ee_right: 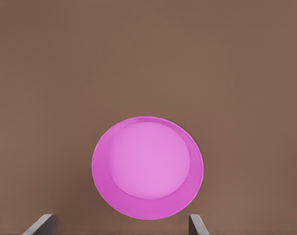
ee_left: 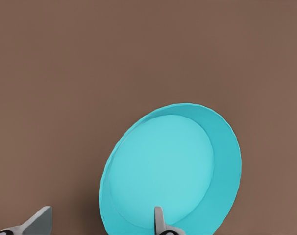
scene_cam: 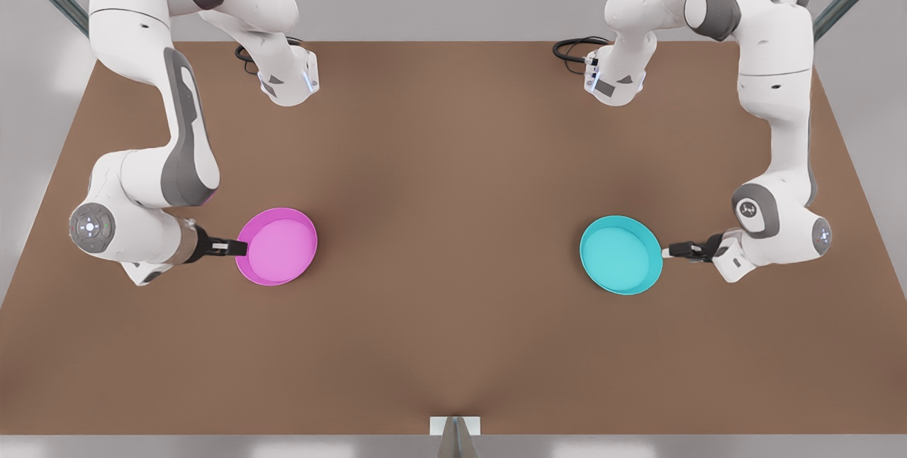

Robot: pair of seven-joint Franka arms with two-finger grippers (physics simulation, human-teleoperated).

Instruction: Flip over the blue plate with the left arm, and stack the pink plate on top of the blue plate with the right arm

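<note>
The blue plate lies open side up on the brown table, toward the front view's right. My left gripper is low at its outer rim and open. In the left wrist view the blue plate has one finger over its inner face and the other finger outside it, so the left gripper straddles the rim. The pink plate lies open side up toward the front view's left. My right gripper is open at its outer edge. The pink plate sits just ahead of the right gripper.
The two plates lie far apart, with bare brown table between them. Both arm bases stand at the table's far side. A small grey mount sits at the middle of the near edge.
</note>
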